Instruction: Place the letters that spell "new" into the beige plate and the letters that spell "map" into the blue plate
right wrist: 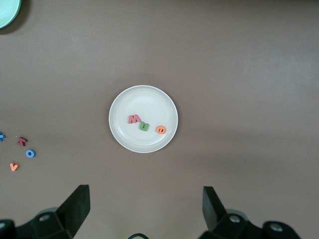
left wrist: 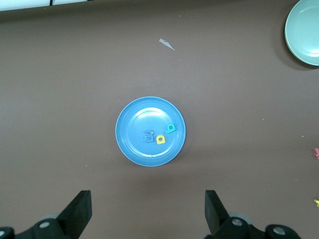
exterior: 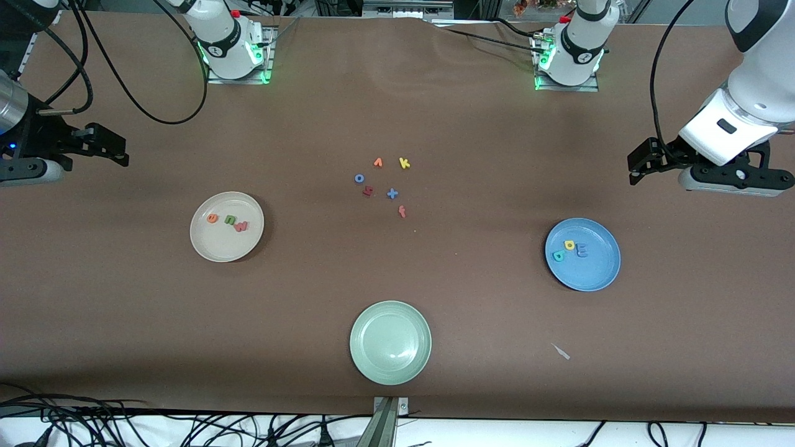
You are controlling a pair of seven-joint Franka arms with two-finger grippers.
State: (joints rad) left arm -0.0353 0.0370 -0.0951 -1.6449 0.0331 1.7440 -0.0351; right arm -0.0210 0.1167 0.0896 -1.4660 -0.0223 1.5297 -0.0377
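Observation:
The beige plate [exterior: 217, 248] [right wrist: 144, 99] holds the orange e [exterior: 212, 218] [right wrist: 161, 129], the green n [exterior: 230, 220] [right wrist: 144, 126] and the pink-red w [exterior: 241, 226] [right wrist: 133, 119]. In the blue plate [exterior: 590, 276] [left wrist: 149, 112] lie the yellow a [exterior: 569, 244] [left wrist: 160, 139], the teal p [exterior: 558, 256] [left wrist: 171, 128] and the blue-purple m [exterior: 581, 249] [left wrist: 148, 136]. My left gripper [exterior: 635, 166] [left wrist: 147, 211] hangs open and empty over bare table at the left arm's end. Over the right arm's end, my right gripper [exterior: 115, 149] [right wrist: 144, 206] is open and empty too.
A pale green plate [exterior: 390, 343] sits near the front edge. Loose letters lie mid-table: orange v [exterior: 377, 162], yellow k [exterior: 404, 163], blue o [exterior: 359, 178], dark red letter [exterior: 368, 191], blue x [exterior: 392, 194], a pink-red one [exterior: 402, 212]. A pale scrap [exterior: 561, 351] lies nearer than the blue plate.

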